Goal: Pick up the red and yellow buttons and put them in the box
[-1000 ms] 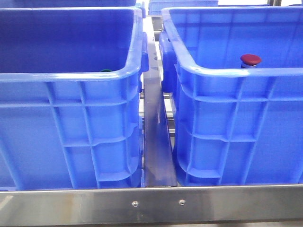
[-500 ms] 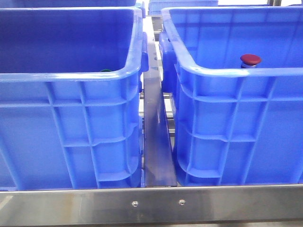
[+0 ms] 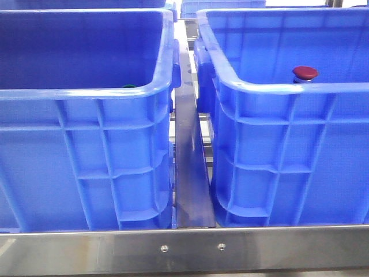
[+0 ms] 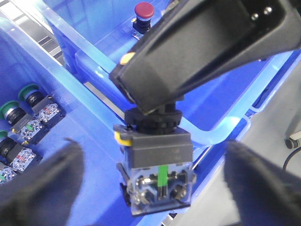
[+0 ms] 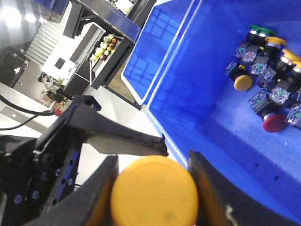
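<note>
My right gripper (image 5: 153, 190) is shut on the cap of a yellow button (image 5: 154, 194). In the left wrist view that button's dark body (image 4: 159, 167) hangs from the black right gripper, above a crate's rim (image 4: 94, 66). My left gripper (image 4: 153, 188) is open. Its blurred fingers (image 4: 42, 188) stand wide on either side of the hanging body, apart from it. A red button (image 3: 305, 73) stands upright inside the right box (image 3: 288, 88) and also shows in the left wrist view as a red button (image 4: 144, 10). Neither gripper shows in the front view.
The left crate (image 3: 86, 95) holds several loose buttons (image 5: 265, 92), green, yellow and dark red; a green one (image 3: 128, 86) peeks over its rim. A metal strip (image 3: 190, 173) runs between the crates and a steel rail (image 3: 184, 248) crosses the front.
</note>
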`<state>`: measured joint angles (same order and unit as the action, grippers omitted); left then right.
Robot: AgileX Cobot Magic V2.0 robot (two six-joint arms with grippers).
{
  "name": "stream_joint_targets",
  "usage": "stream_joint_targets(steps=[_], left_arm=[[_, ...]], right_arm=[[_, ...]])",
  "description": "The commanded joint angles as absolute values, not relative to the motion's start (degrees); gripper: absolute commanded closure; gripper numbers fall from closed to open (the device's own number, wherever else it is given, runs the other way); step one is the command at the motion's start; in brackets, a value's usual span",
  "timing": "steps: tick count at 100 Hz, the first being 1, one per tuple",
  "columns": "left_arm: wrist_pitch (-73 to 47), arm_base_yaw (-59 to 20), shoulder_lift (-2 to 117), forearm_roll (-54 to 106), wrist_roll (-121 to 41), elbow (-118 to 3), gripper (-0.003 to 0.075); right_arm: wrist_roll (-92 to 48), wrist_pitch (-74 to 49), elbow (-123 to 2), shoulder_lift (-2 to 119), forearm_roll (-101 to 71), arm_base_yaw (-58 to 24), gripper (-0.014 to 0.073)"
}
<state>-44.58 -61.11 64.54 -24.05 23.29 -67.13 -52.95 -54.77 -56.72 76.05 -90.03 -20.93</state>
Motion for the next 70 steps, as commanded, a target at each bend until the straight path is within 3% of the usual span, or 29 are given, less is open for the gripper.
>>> stream_joint_targets(steps=[1, 20, 42, 70], left_arm=[[-41.7, -61.4, 63.4, -25.1, 24.3, -68.7, 0.0092], [-43.3, -60.0, 63.1, -28.7, 30.6, -68.7, 0.0092], [-43.6, -55.6, 60.3, -32.9, 35.8, -67.9, 0.0092], [-49.8, -44.6, 51.4, -39.2, 42.5, -60.6, 0.0092]], right_arm=[[-55.3, -54.5, -58.6, 74.4, -94.0, -20.9, 0.0398], [-58.7, -51.2, -58.7, 72.6, -94.0, -17.9, 0.0398], [-59.0, -51.5, -58.7, 69.6, -92.1, -8.5, 0.0398], [-59.0, -54.2, -58.7, 67.4, -88.5, 3.2, 0.0398]])
